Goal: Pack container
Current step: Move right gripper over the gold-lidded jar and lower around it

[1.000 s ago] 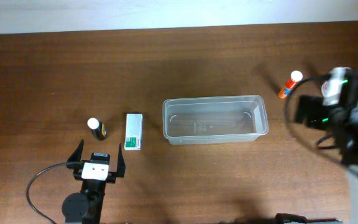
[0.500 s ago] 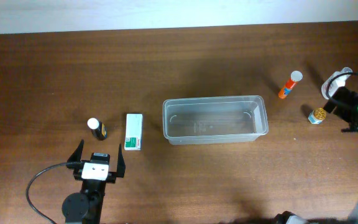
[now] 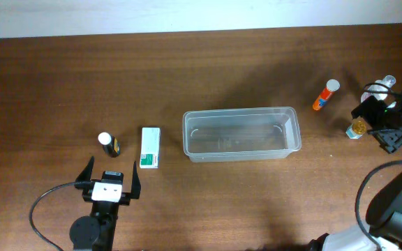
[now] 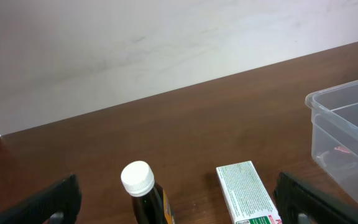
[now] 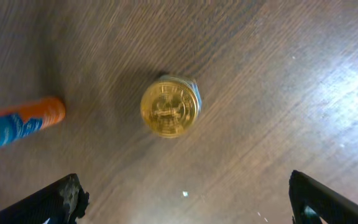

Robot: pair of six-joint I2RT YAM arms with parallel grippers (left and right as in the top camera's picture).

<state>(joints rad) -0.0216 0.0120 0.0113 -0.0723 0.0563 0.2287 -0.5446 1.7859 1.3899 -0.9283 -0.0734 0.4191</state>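
The clear plastic container (image 3: 241,134) lies empty at the table's middle; its corner shows in the left wrist view (image 4: 347,134). A dark bottle with a white cap (image 3: 108,144) (image 4: 143,194) and a white-and-green box (image 3: 150,147) (image 4: 248,196) stand left of it. My left gripper (image 3: 110,176) (image 4: 179,208) is open just in front of both. An orange tube with a white cap (image 3: 324,95) (image 5: 17,124) and a small gold-lidded jar (image 3: 356,129) (image 5: 169,107) sit at the right. My right gripper (image 3: 381,129) (image 5: 185,199) is open just right of the jar, facing down.
The pale wall (image 4: 135,43) runs along the table's far edge. A black cable (image 3: 47,202) loops beside the left arm. Bare brown wood lies between the container and the items on each side.
My right arm has come down at the right edge of the table, uncovering the gold-lidded jar, and now hovers beside it. The left arm and all objects have stayed still.
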